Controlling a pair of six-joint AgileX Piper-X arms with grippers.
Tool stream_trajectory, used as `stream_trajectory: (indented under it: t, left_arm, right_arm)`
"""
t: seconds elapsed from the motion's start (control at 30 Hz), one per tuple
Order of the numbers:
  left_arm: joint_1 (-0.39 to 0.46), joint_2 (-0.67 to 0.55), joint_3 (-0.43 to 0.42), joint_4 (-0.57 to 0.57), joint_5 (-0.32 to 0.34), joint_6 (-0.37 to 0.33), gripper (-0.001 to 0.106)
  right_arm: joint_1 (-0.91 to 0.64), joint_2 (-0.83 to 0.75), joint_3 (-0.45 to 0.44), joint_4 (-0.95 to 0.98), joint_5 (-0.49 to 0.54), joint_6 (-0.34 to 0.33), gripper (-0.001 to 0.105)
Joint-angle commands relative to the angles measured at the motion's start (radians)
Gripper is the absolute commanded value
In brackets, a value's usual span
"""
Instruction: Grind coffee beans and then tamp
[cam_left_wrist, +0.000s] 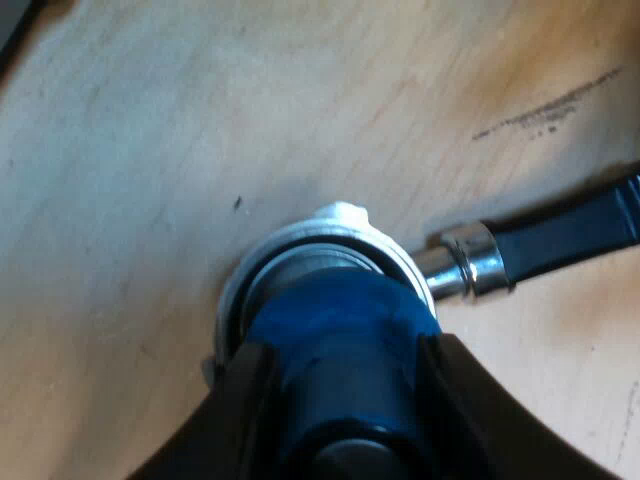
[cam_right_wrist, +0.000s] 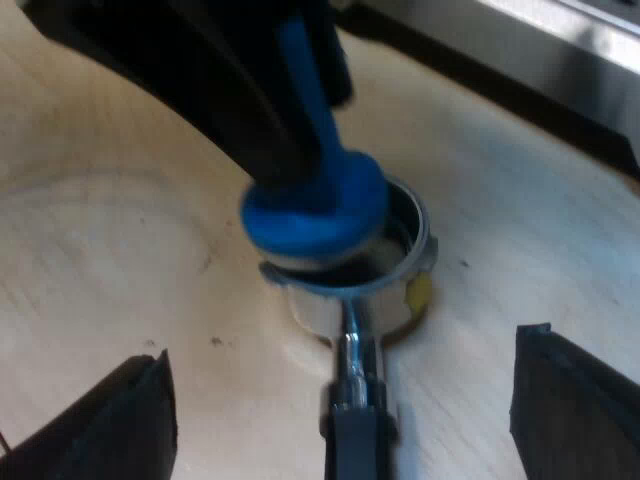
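Plainly, the blue tamper (cam_left_wrist: 340, 335) hangs with its base just above the mouth of the holder (cam_left_wrist: 300, 240). The holder lies loose on the pale wooden table (cam_left_wrist: 150, 140), with its handle (cam_left_wrist: 570, 225) stretched out flat beside it. My left gripper (cam_left_wrist: 345, 395) is clamped on the tamper's blue body, one black finger on each flank, just above the metal rim.

From the right wrist view the tamper (cam_right_wrist: 315, 205) looks to hang off-centre. Its round blue foot covers the left side of the rim, and part of the dark bowl lies open beyond it. Whether grounds lie in that bowl I cannot tell.

I judge the tamper a compact, solid piece, weighty for its bulk. Its smooth coat could slip under a slack grip, so the hold on its waist is the right one.

The holder (cam_right_wrist: 350, 300) is stiff polished metal, a round cup with a bright neck and a small yellow mark (cam_right_wrist: 418, 290) on its wall. It is likely heavy, yet apt to skid or rock on the wood if pressed unevenly. The matt dark handle is the place to take it.

My right gripper (cam_right_wrist: 345, 400) hangs over that handle with its fingers wide apart, one on either side and touching nothing.

Beyond the holder runs the brushed-metal edge of the espresso machine (cam_right_wrist: 560, 40).
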Motion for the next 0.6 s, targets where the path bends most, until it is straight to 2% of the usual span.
stream_trajectory:
  t: [0.03,0.47,0.6]
  left_arm:
    - [-0.005,0.011,-0.009,-0.021,-0.003,0.000,0.000]
    - [-0.005,0.025,-0.009,-0.041,0.001,0.000,0.000]
    - [-0.005,0.030,0.024,-0.047,-0.004,0.000,0.000]
  right_arm:
    - [0.000,-0.007,-0.003,-0.013,-0.010,0.002,0.070]
    - [0.000,-0.007,-0.003,-0.013,-0.010,0.002,0.070]
    - [0.000,-0.007,-0.003,-0.013,-0.010,0.002,0.070]
